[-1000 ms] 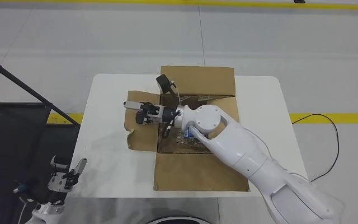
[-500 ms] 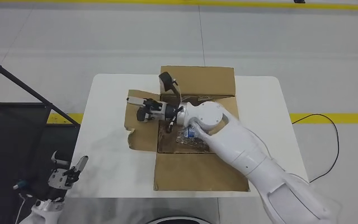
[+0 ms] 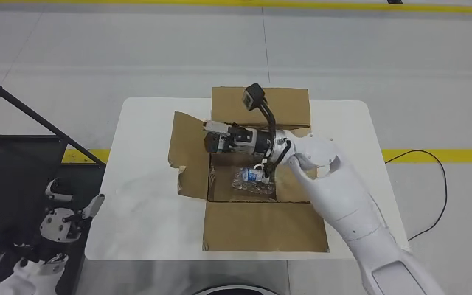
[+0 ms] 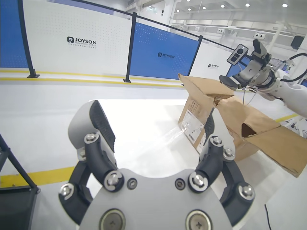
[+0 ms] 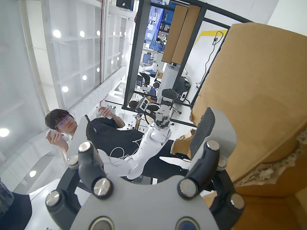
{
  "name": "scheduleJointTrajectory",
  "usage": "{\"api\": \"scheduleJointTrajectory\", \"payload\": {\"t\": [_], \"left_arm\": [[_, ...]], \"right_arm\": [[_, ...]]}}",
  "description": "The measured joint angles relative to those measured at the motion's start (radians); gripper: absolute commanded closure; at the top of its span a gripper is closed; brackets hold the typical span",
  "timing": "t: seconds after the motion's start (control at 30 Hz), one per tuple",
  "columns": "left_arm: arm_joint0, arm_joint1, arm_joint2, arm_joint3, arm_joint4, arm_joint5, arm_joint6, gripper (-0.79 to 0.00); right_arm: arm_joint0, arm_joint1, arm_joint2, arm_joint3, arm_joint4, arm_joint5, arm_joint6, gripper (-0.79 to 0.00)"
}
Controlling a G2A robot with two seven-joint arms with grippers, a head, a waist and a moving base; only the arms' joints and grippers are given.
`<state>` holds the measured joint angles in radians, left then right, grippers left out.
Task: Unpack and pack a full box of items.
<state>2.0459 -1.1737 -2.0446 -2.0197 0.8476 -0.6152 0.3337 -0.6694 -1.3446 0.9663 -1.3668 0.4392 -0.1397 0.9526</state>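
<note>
Both grippers are spread wide, gripping nothing. The right gripper (image 3: 209, 136) hangs over the open box (image 3: 258, 225), its torn side flap (image 5: 251, 84) just beside one finger (image 5: 203, 132), a wrapped bundle (image 3: 251, 181) below inside. The left gripper (image 4: 153, 113) sits well apart from the box, beyond the table (image 3: 147, 214) edge.

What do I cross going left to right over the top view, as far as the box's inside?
left gripper → table → box flap → right gripper → clear packet inside the box
</note>
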Motion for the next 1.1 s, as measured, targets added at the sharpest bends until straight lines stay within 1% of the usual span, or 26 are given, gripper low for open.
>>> {"api": "scheduleJointTrajectory", "payload": {"t": [0.1, 0.23, 0.33, 0.37, 0.43, 0.5, 0.53, 0.57, 0.63, 0.67, 0.73, 0.77, 0.87, 0.97, 1.0, 1.03, 1.1], "left_arm": [[-0.022, 0.003, -0.002, -0.077, -0.007, 0.009, -0.074, -0.785], [-0.069, 0.009, 0.033, -0.187, -0.047, 0.006, -0.196, -0.785], [-0.134, 0.017, 0.087, -0.266, -0.097, 0.018, -0.327, -0.785], [-0.167, 0.021, 0.117, -0.293, -0.113, 0.027, -0.386, -0.785], [-0.224, 0.027, 0.167, -0.324, -0.122, 0.050, -0.475, -0.785], [-0.309, 0.032, 0.246, -0.332, -0.106, 0.076, -0.572, -0.785], [-0.349, 0.034, 0.286, -0.332, -0.095, 0.086, -0.610, -0.785], [-0.401, 0.035, 0.344, -0.331, -0.078, 0.105, -0.656, -0.785], [-0.477, 0.034, 0.436, -0.321, -0.055, 0.144, -0.718, -0.785], [-0.529, 0.032, 0.499, -0.303, -0.041, 0.174, -0.752, -0.785], [-0.612, 0.026, 0.595, -0.261, -0.031, 0.224, -0.792, -0.785], [-0.670, 0.020, 0.658, -0.226, -0.032, 0.259, -0.814, -0.785], [-0.804, 0.001, 0.802, -0.129, -0.055, 0.343, -0.855, -0.785], [-0.912, -0.019, 0.910, -0.034, -0.111, 0.428, -0.889, -0.785], [-0.936, -0.023, 0.932, -0.012, -0.119, 0.451, -0.899, -0.785], [-0.948, -0.024, 0.942, -0.001, -0.121, 0.465, -0.903, -0.785], [-0.948, -0.024, 0.943, -0.002, -0.120, 0.463, -0.903, -0.785]], "right_arm": [[-0.077, 0.035, 0.103, -0.091, -0.041, -0.008, 0.064, -0.785], [-0.202, 0.079, 0.263, -0.228, -0.076, -0.051, 0.147, -0.785], [-0.305, 0.106, 0.390, -0.316, -0.093, -0.099, 0.192, -0.785], [-0.347, 0.115, 0.440, -0.342, -0.095, -0.118, 0.204, -0.785], [-0.407, 0.127, 0.512, -0.371, -0.088, -0.143, 0.219, -0.785], [-0.471, 0.139, 0.596, -0.385, -0.067, -0.172, 0.234, -0.785], [-0.496, 0.144, 0.631, -0.386, -0.055, -0.183, 0.238, -0.785], [-0.525, 0.149, 0.674, -0.385, -0.040, -0.198, 0.242, -0.785], [-0.563, 0.156, 0.733, -0.374, -0.016, -0.218, 0.252, -0.785], [-0.583, 0.161, 0.771, -0.361, -0.001, -0.232, 0.259, -0.785], [-0.607, 0.168, 0.820, -0.336, 0.021, -0.251, 0.273, -0.785], [-0.618, 0.172, 0.848, -0.314, 0.035, -0.262, 0.283, -0.785], [-0.627, 0.181, 0.901, -0.250, 0.061, -0.283, 0.305, -0.785], [-0.613, 0.191, 0.928, -0.184, 0.072, -0.290, 0.322, -0.785], [-0.609, 0.192, 0.931, -0.171, 0.072, -0.290, 0.322, -0.785], [-0.607, 0.192, 0.932, -0.167, 0.071, -0.290, 0.322, -0.785], [-0.607, 0.192, 0.931, -0.168, 0.071, -0.289, 0.321, -0.785]]}}
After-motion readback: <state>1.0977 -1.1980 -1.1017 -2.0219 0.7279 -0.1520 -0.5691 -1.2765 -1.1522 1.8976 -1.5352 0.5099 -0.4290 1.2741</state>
